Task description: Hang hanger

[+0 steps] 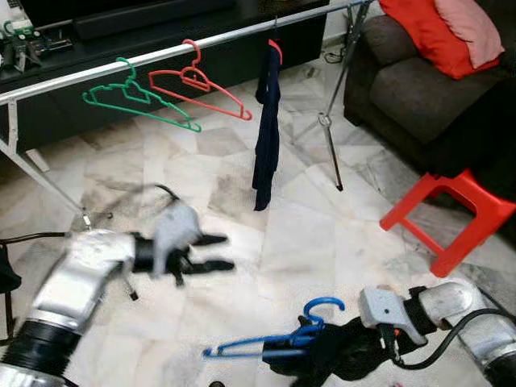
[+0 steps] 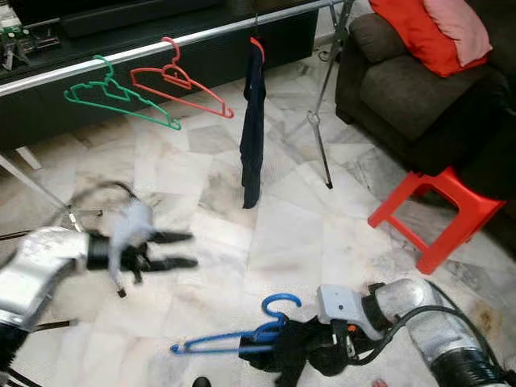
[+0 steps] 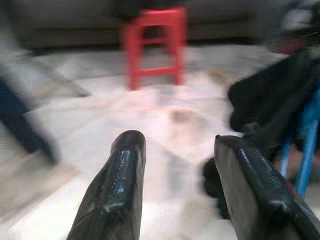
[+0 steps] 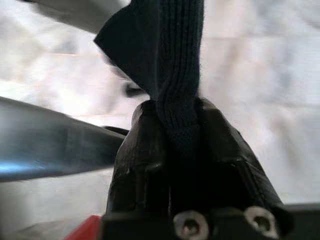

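Blue hanger (image 1: 270, 343): is held in front of the robot, well above the marble floor (image 1: 306, 234), its hook curling up and its bar running to the robot's left; a dark garment (image 1: 339, 351) is bunched at its right end.
Right gripper (image 4: 180, 130): fingers pressed together on a fold of the dark ribbed cloth, so it holds the garment and, by my reading, the hanger through it.
Left gripper (image 1: 216, 252): fingers spread with nothing between them, hovering blurred over the floor near the hanger and pointing past it.
Step in hand: the hanger with its garment is well apart from the rail; it looks like the start of the carry.
Next move: lift the hanger with its hook free and uppermost, then bring it to the silver rail (image 1: 161, 55) and drop the hook over a bare stretch.
Rail now: a green hanger (image 1: 137, 101) and a red hanger (image 1: 197, 89) hang side by side; a navy garment (image 1: 266, 129) hangs further along to the right.
Around: a red stool (image 1: 451, 218) stands by the dark sofa (image 1: 419, 89) with its red cushion (image 1: 439, 32).
In the way: the loose cloth could slip or snag; the rack's leg (image 1: 330, 137) stands between stool and rail.
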Available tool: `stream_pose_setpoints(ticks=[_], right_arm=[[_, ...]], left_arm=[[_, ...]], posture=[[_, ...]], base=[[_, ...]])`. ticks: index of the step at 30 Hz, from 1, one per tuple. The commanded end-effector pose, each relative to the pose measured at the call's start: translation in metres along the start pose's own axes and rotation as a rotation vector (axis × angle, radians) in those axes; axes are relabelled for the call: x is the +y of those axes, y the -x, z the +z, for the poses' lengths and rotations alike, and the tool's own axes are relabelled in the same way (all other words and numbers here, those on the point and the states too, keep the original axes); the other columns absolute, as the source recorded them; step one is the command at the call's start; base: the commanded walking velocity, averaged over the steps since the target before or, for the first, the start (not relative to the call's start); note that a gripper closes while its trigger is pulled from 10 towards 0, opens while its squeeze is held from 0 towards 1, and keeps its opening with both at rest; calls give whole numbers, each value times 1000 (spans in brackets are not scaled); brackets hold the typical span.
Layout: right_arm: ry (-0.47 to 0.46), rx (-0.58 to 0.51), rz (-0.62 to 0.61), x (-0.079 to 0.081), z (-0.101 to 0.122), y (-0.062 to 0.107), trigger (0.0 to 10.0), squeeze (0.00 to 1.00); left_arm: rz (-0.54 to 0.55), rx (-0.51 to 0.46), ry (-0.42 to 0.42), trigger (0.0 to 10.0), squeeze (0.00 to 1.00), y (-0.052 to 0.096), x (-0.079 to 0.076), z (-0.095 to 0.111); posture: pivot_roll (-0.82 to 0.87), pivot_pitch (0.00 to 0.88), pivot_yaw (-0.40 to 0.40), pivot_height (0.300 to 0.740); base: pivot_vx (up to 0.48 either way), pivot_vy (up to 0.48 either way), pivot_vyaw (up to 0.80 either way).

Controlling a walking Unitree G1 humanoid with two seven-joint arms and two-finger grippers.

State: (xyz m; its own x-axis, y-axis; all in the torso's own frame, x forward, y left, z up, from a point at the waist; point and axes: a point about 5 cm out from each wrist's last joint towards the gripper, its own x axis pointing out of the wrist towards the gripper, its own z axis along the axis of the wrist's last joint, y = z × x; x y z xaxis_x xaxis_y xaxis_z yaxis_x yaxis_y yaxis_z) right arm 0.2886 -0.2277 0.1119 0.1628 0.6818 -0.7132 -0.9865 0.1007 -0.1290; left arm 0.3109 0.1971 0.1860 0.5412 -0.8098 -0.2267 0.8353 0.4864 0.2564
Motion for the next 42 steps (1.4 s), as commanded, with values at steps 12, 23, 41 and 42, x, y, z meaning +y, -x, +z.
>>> stream_pose_setpoints(ticks=[12,23,41,42], right_arm=[[60,-319,-278,-18,66,57,0,0],[175,-436,-272,-17,118,78,0,0],[268,-386,-140,-23,143,79,0,0],[270,-386,-133,-23,143,79,0,0]], left_arm=[[288,-142,285,10000,1000,-9,-30,-46],[291,-70,395,10000,1000,-30,-38,-78],[106,-26,390,10000,0,-51,-53,-98],[62,26,362,10000,0,-48,-58,-104]], posture=[[-77,227,-18,740],[-88,214,-11,740],[-127,244,-12,740],[-126,246,-14,740]], base=[[0,0,0],[0,0,0],[0,0,0],[0,0,0]])
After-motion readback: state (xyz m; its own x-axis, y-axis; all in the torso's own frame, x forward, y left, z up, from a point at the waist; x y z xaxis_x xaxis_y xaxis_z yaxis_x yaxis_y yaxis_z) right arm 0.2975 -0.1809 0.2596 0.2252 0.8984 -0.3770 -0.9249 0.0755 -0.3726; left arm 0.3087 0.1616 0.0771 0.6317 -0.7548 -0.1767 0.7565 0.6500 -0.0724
